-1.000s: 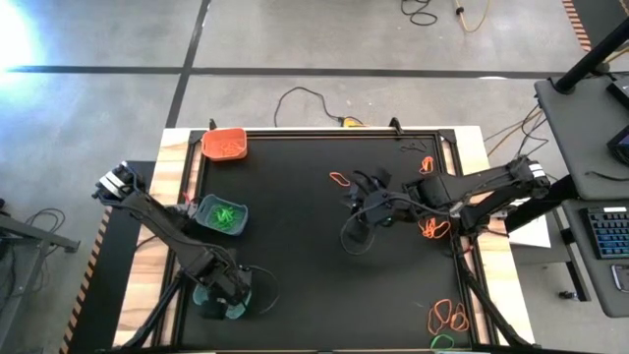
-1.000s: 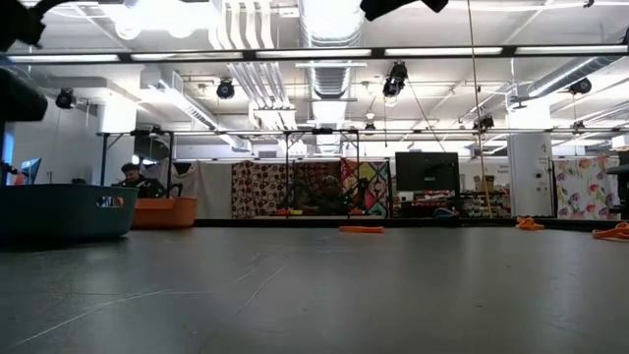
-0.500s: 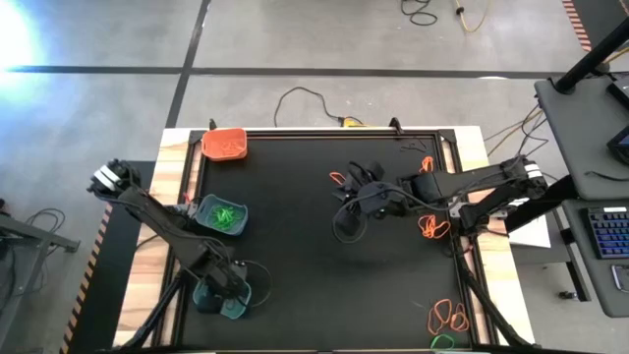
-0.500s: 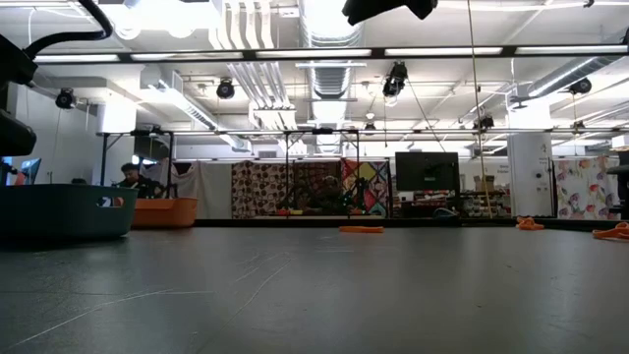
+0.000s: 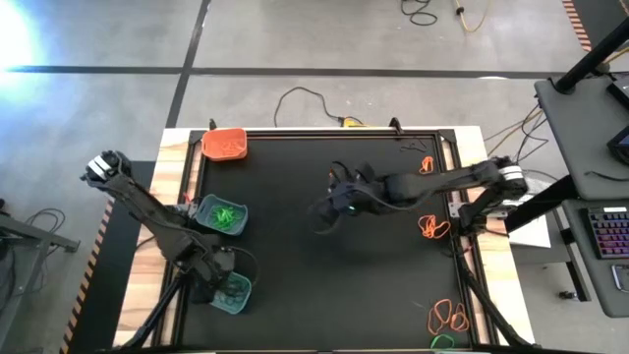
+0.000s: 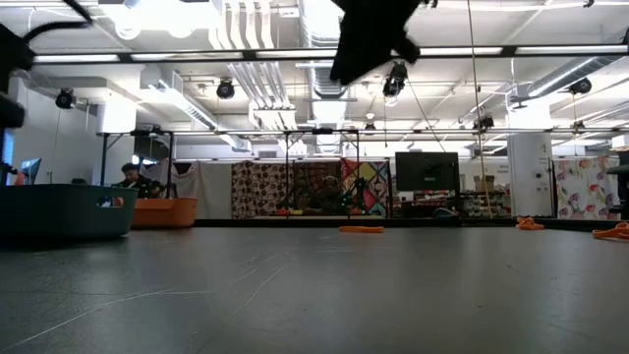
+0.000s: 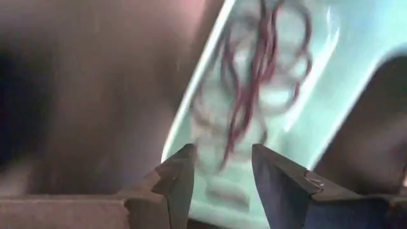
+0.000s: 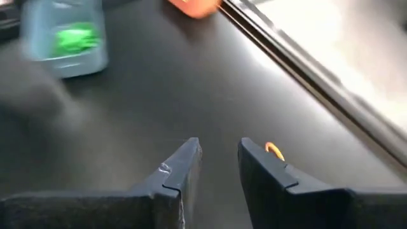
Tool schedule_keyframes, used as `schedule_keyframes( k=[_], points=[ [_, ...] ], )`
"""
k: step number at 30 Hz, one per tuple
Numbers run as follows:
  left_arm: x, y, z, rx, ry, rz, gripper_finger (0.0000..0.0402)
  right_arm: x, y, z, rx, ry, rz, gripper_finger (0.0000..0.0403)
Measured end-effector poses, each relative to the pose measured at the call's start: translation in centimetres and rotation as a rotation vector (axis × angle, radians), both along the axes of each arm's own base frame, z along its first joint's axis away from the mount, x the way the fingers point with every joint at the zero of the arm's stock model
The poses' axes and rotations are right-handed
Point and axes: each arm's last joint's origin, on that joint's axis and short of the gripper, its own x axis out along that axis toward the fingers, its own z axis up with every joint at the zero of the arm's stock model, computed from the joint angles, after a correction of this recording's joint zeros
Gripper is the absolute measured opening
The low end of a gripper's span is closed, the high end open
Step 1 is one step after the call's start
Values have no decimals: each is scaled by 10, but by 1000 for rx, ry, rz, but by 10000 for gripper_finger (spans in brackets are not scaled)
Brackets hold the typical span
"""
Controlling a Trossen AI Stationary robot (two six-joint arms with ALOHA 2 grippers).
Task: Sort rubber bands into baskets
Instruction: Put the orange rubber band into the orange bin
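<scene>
Since a second ago, your right gripper (image 5: 339, 202) has swung toward nine o'clock, your left gripper (image 5: 218, 280) toward twelve. From its wrist, the left gripper's fingers (image 7: 178, 181) hang parted over dark rubber bands (image 7: 254, 70) in the teal basket (image 7: 318, 121): drop seemingly done. The right gripper's fingers (image 8: 184, 168) stand parted, empty; an orange band (image 8: 274, 150) lies just beside: pinch it next.

Three baskets sit on the table (image 5: 324, 285): one orange basket (image 5: 224, 144) and two teal baskets (image 5: 222, 215) (image 5: 232, 292). Two arms (image 5: 162, 231) (image 5: 442, 182) reach over it. Loose orange bands (image 5: 432, 228) lie in several clusters.
</scene>
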Motion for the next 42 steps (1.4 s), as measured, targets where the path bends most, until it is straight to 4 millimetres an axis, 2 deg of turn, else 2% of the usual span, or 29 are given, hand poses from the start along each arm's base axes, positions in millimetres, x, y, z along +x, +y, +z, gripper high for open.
schedule_keyframes(
  k=[3,9,13,17,21,26,33,37,42],
  points=[
    [-19,3,11,-33,37,4,135,14,-26,-27,79,17,-144,103],
    [-47,9,31,-90,-12,24,123,27,-85,-79,340,118,-240,136],
    [-51,20,51,-123,-182,51,116,22,-106,-93,412,170,-290,171],
    [-49,36,70,-32,-453,75,115,19,-123,-103,410,209,-322,201],
    [-43,50,71,70,-531,112,115,18,-140,-117,393,264,-304,215],
    [-27,61,68,105,-538,259,115,17,-154,-140,407,351,-258,215],
    [-17,80,71,131,-560,406,115,19,-163,-165,453,409,-203,211],
    [-8,88,73,118,-600,499,115,19,-164,-177,458,445,-184,183],
    [8,93,73,113,-639,583,115,19,-164,-187,445,504,-94,127]
  ],
)
